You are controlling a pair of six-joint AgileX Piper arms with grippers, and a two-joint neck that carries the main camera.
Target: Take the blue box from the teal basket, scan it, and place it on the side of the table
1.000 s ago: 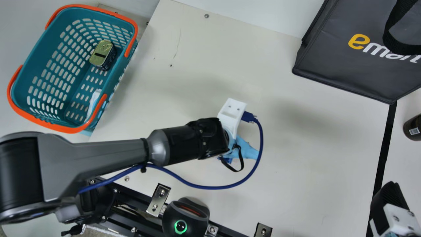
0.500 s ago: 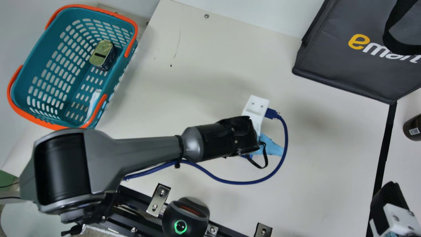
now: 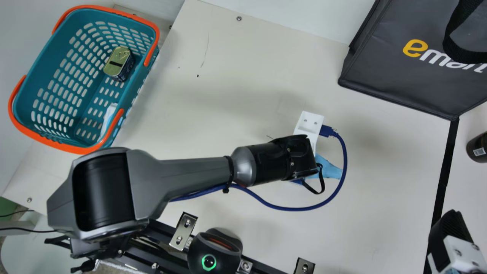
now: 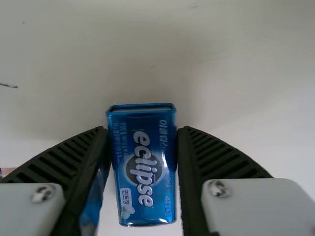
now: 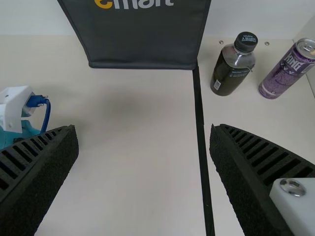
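Blue metal-look sides marked out the small box (image 4: pixel 142 169), which our left gripper (image 3: pixel 329 169) was grasping between its two black ribbed fingers (image 4: pixel 64 160), one on each side. We had it over the middle of the cream table (image 3: pixel 243 76); from the steep angle, it seemed to be off the surface, though we could not be sure. Our right gripper (image 3: pixel 449 226) was at the main view's lower right corner, its fingers spread well apart with nothing between them.

At the main view's upper left was our teal basket (image 3: pixel 57 53) with orange handles, holding a gold-topped tin (image 3: pixel 116 62) and a whitish item (image 3: pixel 107 120). Near the table's lower edge, we had a black device with a glowing green ring (image 3: pixel 209 262). A dark bag (image 3: pixel 399 82) lay at the upper right, near a black strip (image 3: pixel 446 163). Beyond that strip, our right wrist view showed a dark bottle (image 5: pixel 230 71) beside a purple can (image 5: pixel 289 70).
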